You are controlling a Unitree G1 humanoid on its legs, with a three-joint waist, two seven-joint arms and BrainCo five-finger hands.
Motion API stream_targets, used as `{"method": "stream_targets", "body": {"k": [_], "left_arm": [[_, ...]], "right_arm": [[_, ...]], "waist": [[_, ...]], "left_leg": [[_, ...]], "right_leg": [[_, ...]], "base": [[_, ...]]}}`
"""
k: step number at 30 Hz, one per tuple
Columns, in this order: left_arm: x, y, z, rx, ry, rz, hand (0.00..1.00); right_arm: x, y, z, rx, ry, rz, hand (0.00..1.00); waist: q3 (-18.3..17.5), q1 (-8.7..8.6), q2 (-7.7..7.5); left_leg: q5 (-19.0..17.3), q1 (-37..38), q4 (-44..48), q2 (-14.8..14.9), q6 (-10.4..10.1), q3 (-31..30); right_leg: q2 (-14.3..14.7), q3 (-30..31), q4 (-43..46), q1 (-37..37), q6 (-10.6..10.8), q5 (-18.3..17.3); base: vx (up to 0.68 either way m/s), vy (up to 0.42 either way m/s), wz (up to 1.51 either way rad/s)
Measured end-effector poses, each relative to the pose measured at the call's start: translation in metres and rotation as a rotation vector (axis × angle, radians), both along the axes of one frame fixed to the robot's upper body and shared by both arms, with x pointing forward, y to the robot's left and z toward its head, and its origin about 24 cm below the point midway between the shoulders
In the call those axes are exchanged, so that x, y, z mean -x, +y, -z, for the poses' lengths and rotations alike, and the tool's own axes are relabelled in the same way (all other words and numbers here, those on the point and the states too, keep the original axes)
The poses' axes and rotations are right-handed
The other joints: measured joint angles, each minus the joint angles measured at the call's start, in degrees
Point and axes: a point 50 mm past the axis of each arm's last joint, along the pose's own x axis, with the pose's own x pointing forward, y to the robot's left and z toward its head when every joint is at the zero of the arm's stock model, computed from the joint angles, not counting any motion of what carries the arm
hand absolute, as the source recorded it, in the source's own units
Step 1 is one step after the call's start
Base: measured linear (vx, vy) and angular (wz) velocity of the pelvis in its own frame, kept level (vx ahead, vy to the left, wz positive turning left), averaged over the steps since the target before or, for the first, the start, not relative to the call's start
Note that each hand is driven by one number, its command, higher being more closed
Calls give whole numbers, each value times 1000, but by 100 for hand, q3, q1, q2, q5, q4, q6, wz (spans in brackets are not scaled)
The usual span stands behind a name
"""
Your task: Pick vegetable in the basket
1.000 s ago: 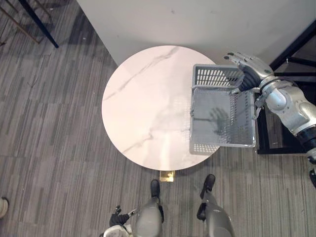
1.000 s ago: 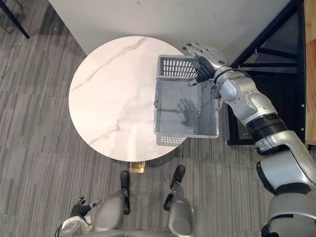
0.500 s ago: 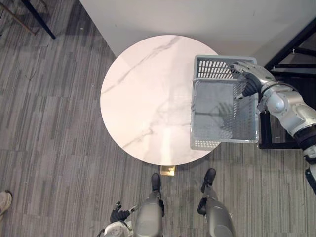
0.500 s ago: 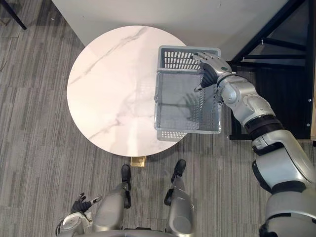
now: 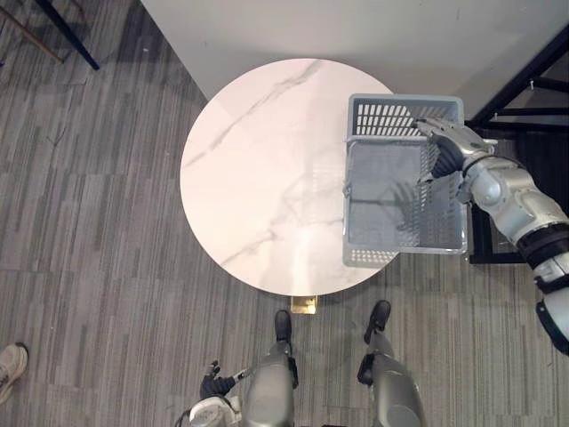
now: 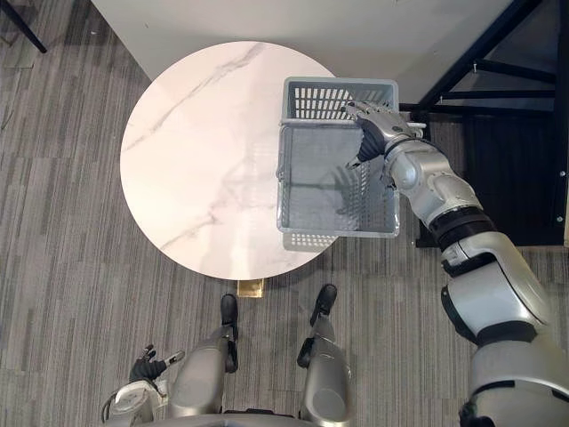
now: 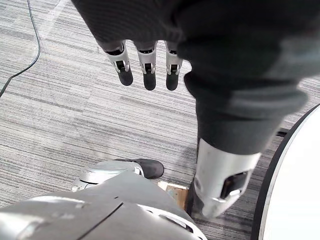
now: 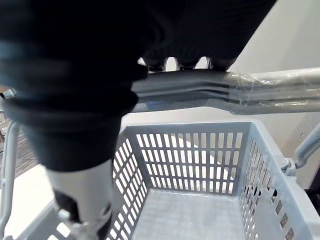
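handles (image 8: 215, 90) across right hand (image 8: 82, 192), grey basket (image 8: 190, 165)

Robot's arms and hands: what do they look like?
The right arm is silver-grey, in rounded segments with black bands between them. The right hand is silver with a dark ribbed wrist cover. The left hand has silver fingers with dark tips under the same cover.

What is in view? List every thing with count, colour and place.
table: one, white marble, round, middle of the floor
basket: one, grey, on the table's right edge, partly overhanging
rack: one, black, right of the table
shoe: one, pale, a person's, lower left
floor: grey striped carpet
right hand: silver, at the basket's far right corner, by its handle
left hand: silver, fingers straight, hanging low
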Motion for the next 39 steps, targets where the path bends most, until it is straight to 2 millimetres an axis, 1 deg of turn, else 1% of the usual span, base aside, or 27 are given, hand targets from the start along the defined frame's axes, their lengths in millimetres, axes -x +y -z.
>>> {"method": "stream_targets", "body": {"k": [3, 7, 9, 13, 14, 18, 21, 24, 31, 34, 37, 39], "left_arm": [[0, 0, 0, -1, 0, 2, 0], [-2, -1, 0, 0, -4, 4, 0], [-3, -2, -1, 2, -6, 5, 0], [-4, -4, 0, 5, -8, 7, 0], [-5, -4, -1, 5, -10, 8, 0], [-8, -7, -1, 5, -15, 28, 0], [-8, -9, -1, 7, -14, 38, 0], [-9, -9, -1, 6, -14, 45, 0], [-10, -10, -1, 2, -13, 62, 0], [-10, -10, -1, 0, -13, 65, 0], [-10, -10, -1, -2, -10, 63, 0], [-9, -10, -1, -3, -8, 61, 0]], "right_arm": [[-2, 5, -4, -8, -9, -10, 0], [-5, 6, -8, -17, -14, 3, 0], [-6, 2, -11, -20, -15, 23, 0], [-8, -8, -9, -28, -12, 71, 0], [-8, -11, -11, -32, -12, 90, 100], [-8, -28, -13, -97, -28, 163, 100], [-6, -33, -17, -132, -63, 178, 100], [-6, -35, -16, -137, -68, 188, 100], [-6, -37, -13, -155, -68, 196, 100], [-5, -37, -11, -123, -65, 199, 100], [-5, -30, -6, -85, -49, 165, 100], [-4, -19, 1, -33, -21, 113, 100]], "waist": [[8, 5, 13], [48, 24, 63], [69, 23, 91], [80, 39, 110], [84, 42, 118], [146, 66, 199], [178, 52, 249], [178, 57, 249], [178, 61, 250], [178, 65, 250], [178, 70, 249], [175, 55, 244]], "left_leg": [[0, -5, 7, 0, 0, -8], [1, -39, 33, 0, 1, -49], [5, -85, 52, 0, 7, -101], [23, -137, 52, -3, 29, -188], [25, -137, 52, -9, 30, -188], [38, -168, 54, -26, 48, -235], [41, -182, 54, -35, 53, -247], [41, -182, 54, -37, 53, -248], [42, -177, 54, -48, 54, -243], [42, -156, 53, -48, 54, -230], [42, -84, 47, -47, 54, -198], [42, -1, 38, -40, 54, -180]], "right_leg": [[-2, -8, 0, 5, 0, 0], [-7, -56, 0, 17, 0, 0], [-11, -109, -1, 16, 0, 0], [-16, -184, -3, 18, 0, 0], [-22, -186, -3, 20, 0, 0], [-39, -232, -3, 27, 0, 0], [-48, -241, -3, 21, 0, 0], [-50, -241, -3, 20, 0, 0], [-59, -235, -3, 21, 0, 0], [-59, -224, -2, 32, 0, 0], [-57, -192, -2, 77, 0, 0], [-50, -168, -3, 137, 0, 0]], "base": [[0, 0, 0], [11, 6, 5], [12, 5, 12], [25, 10, 11], [23, 14, 4], [21, 14, 6], [19, 9, 2], [34, 11, 0], [5, 1, 0], [35, 8, -2], [33, 5, -5], [23, 6, -5]]}}
